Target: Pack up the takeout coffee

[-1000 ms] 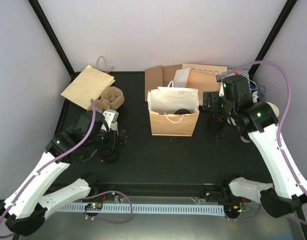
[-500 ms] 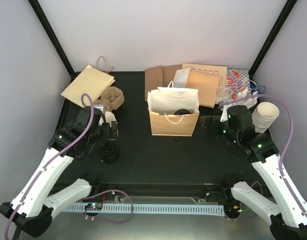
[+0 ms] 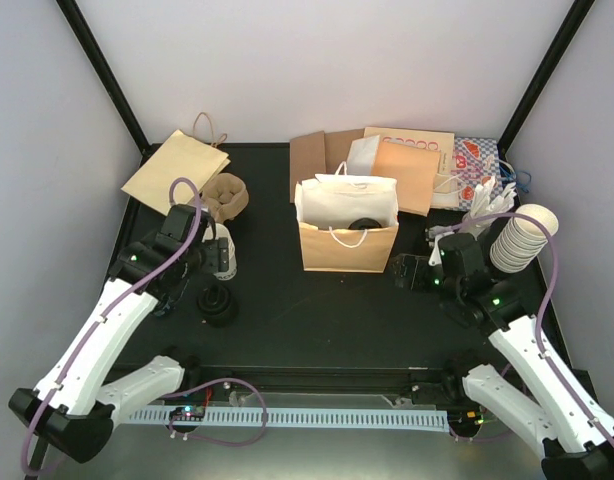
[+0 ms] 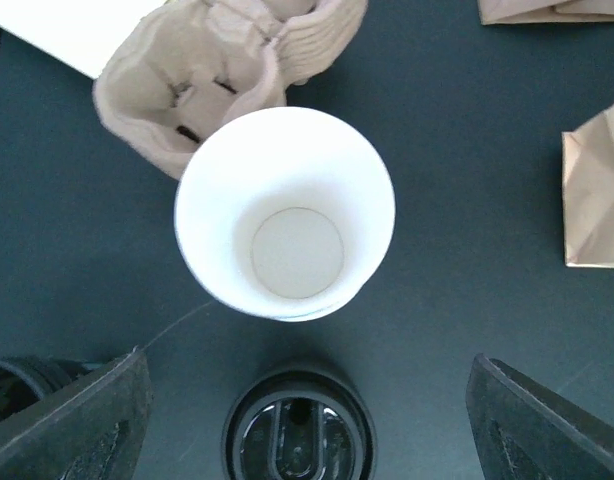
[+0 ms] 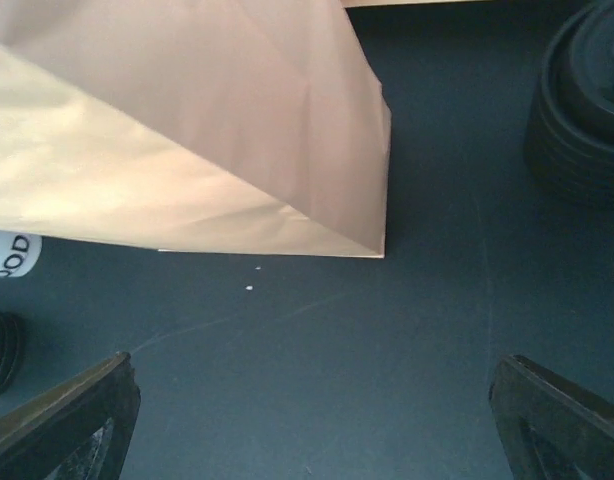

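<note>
Lidless cup (image 4: 287, 215) awaiting lid
Left end effector (image 4: 309, 362) wide, empty, over cup; lids (image 4: 299, 430) stacked just beside, likely for capping. Right end effector (image 5: 315, 365) wide, empty, near bag (image 5: 187, 130).

Even bright light, sharp, soft shadows.

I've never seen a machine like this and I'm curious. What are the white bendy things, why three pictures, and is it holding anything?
Those are two robot arms bolted to a black table. One picture looks down from above; the other two come from cameras on each wrist. The left gripper hangs open near an empty white cup, a cardboard cup tray and black lids. The right gripper is open beside a brown paper bag. Nothing is held.
</note>
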Controlling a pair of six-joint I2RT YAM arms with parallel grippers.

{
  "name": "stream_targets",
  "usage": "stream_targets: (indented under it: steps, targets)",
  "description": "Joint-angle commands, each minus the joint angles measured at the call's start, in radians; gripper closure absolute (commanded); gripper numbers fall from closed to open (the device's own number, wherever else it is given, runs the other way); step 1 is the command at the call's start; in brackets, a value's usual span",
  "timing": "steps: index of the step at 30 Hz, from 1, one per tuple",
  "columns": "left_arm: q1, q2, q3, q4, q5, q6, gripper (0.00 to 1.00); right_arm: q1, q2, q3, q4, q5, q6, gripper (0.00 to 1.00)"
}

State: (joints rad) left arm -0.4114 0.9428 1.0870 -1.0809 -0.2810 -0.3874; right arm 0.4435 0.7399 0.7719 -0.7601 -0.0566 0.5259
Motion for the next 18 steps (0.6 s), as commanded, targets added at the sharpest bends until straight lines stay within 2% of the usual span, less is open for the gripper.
stream_targets:
  steps: [1,3,7,10,16,18]
  targets:
    - [0.008,0.022,0.022,0.057,0.121,0.102,0.13,0.000,-0.011,0.004,0.007,0.099,0.072,0.02]
    - [0.008,0.041,0.027,0.067,0.205,0.122,0.13,0.000,0.003,0.043,-0.051,0.210,0.075,0.06]
    - [0.006,0.063,0.043,0.073,0.285,0.122,0.14,-0.004,0.065,0.169,-0.170,0.439,0.062,0.25]
    - [0.002,0.037,0.026,0.121,0.375,0.154,0.15,-0.019,0.126,0.298,-0.249,0.557,0.021,0.30]
    - [-0.004,-0.041,-0.036,0.229,0.528,0.166,0.15,-0.180,0.252,0.506,-0.356,0.651,-0.042,0.35]
    - [-0.008,-0.067,-0.065,0.264,0.568,0.167,0.15,-0.231,0.275,0.540,-0.354,0.609,-0.041,0.37]
